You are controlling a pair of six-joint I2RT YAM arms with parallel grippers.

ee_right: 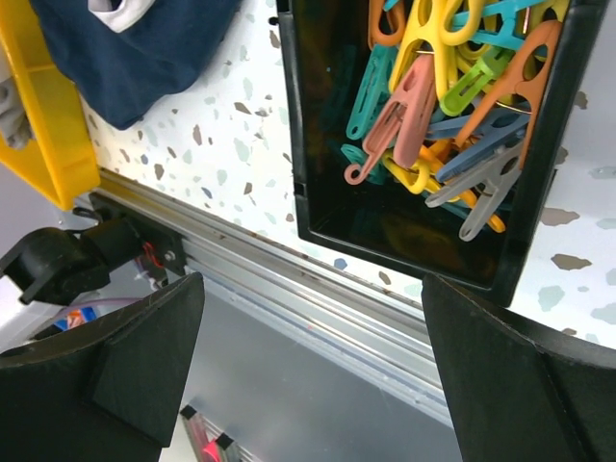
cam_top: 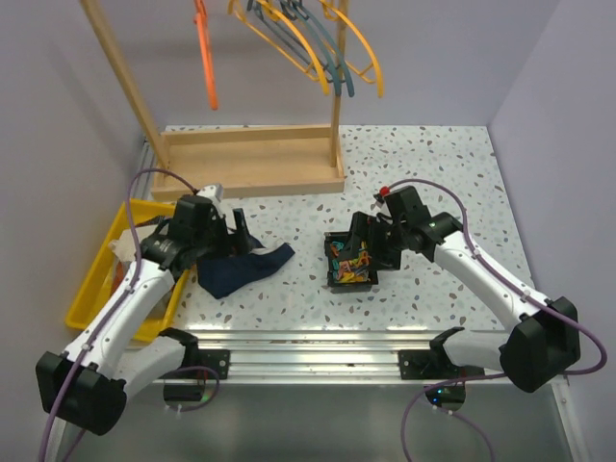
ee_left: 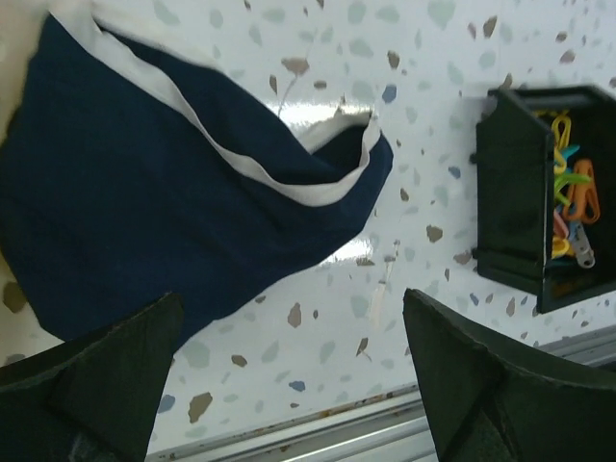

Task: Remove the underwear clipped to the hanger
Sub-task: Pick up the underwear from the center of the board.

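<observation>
While both arms lean out from the near edge of the table, the black clip box [cam_top: 332, 258] sits between them, so I'll place everything from it.

To the box's left, the left arm folds up from its base, elbow low, with its wrist tipped down toward the speckled tabletop [cam_top: 443, 173]. The left gripper [ee_left: 289, 380] hangs with its two fingers spread wide and nothing between them. The underwear [cam_top: 241, 269], a dark navy pair with white trim, lies crumpled flat on the table just left of the box, under and ahead of those fingers. It touches neither finger that I can see from the wrist view.

On the box's right, the right arm stretches in from its base at the table's corner, forearm sloping up to a wrist bent over the box. The right gripper [ee_right: 308, 371] is spread apart as well and grips nothing. Its fingers hang over the box's right side, well back from the aluminium rail [cam_top: 308, 346].

Inside the box lies a heap of coloured plastic clips [ee_right: 452, 106]. Further left of the box, past the navy cloth, a yellow tray [cam_top: 91, 289] rests at the table's edge. Behind the box stands a wooden rack [cam_top: 250, 164] with orange, yellow and blue-grey hangers [cam_top: 318, 43] hanging bare. Pale walls close in the table behind and at both sides.
</observation>
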